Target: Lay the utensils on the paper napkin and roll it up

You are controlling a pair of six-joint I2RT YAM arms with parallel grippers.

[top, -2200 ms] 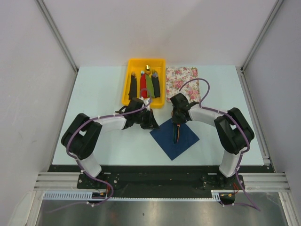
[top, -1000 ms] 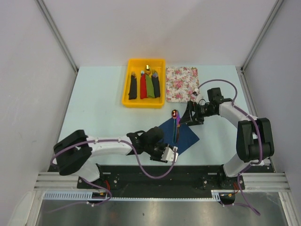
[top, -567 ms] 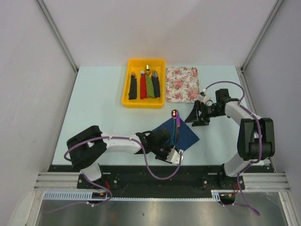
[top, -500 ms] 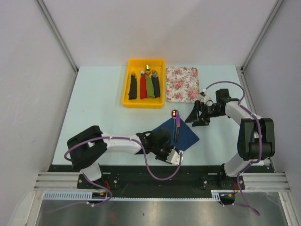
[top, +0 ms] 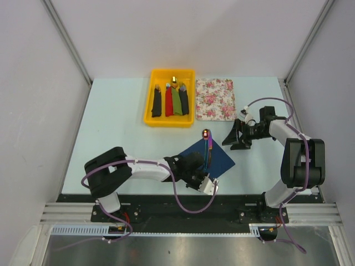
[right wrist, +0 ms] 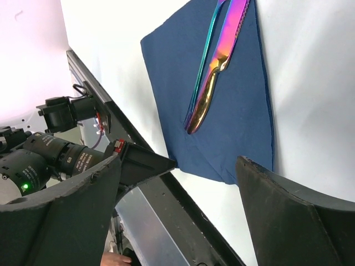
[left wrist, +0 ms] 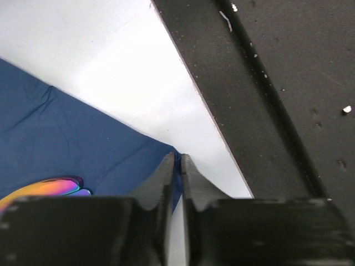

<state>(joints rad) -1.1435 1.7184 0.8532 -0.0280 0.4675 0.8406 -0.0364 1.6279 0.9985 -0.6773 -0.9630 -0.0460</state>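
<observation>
Left gripper [left wrist: 178, 162]: has swung to near corner of dark navy-blue paper napkin [top: 221, 159], jaws just pinched onto that corner. Iridescent metal utensils [top: 208, 148] lie across napkin centre. Right gripper [top: 237, 141]: jaws wide, empty, withdrawn right. Placement looks done; rolling can begin.

Bare table [top: 113, 130] lies left of the paper napkin [top: 221, 159]; tray [top: 148, 108] and floral mat [top: 215, 100] stand beyond.

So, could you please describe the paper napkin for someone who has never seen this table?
From the yellow tray at the far side of the table, come toward the near edge: the paper napkin lies turned like a diamond. Unlike the floral mat beside the tray, it is plain navy, with iridescent utensils on it.
</observation>
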